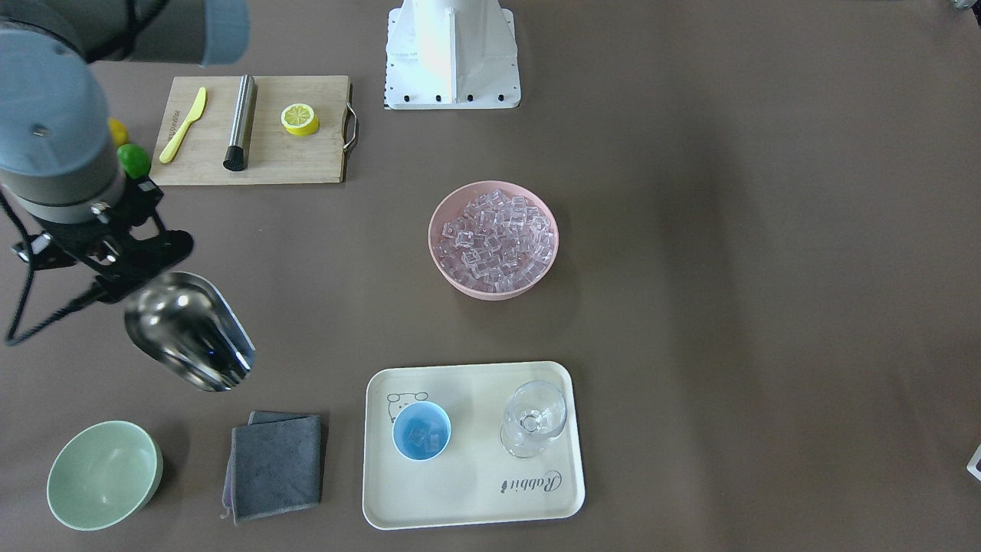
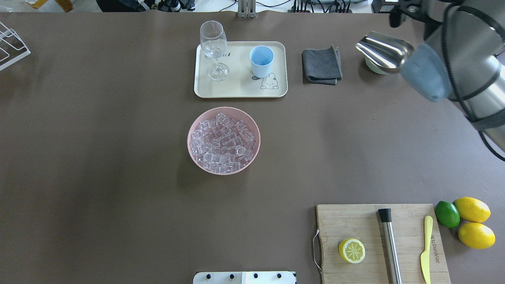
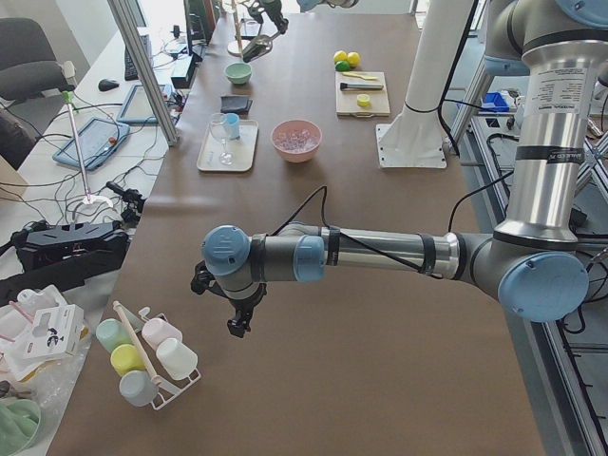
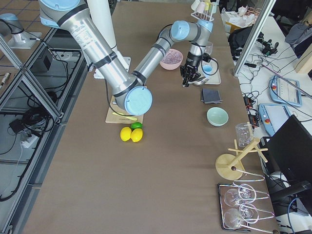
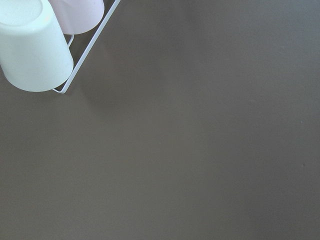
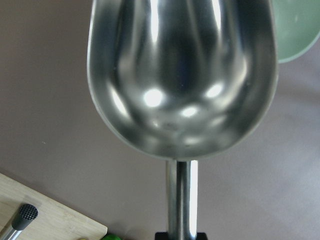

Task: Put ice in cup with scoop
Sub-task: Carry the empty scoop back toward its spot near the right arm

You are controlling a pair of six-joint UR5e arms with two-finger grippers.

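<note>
Ice (image 2: 223, 142), small clear cubes, heaped in round pink bowl (image 2: 188, 146) mid-table; beyond it, small light blue cup (image 2: 261, 61) on cream tray (image 2: 240, 88) contains a few cubes. Farther right, right gripper (image 1: 126, 264) clamps handle of shiny steel scoop (image 2: 384, 49), trough empty, aloft near pale green bowl (image 1: 103, 475). Left gripper (image 3: 237, 318): grip state cannot be told.

Overhead and front-facing cameras look steeply down on the table (image 2: 98, 157) from opposite sides; both share the pink bowl (image 1: 490, 291) centrally.
</note>
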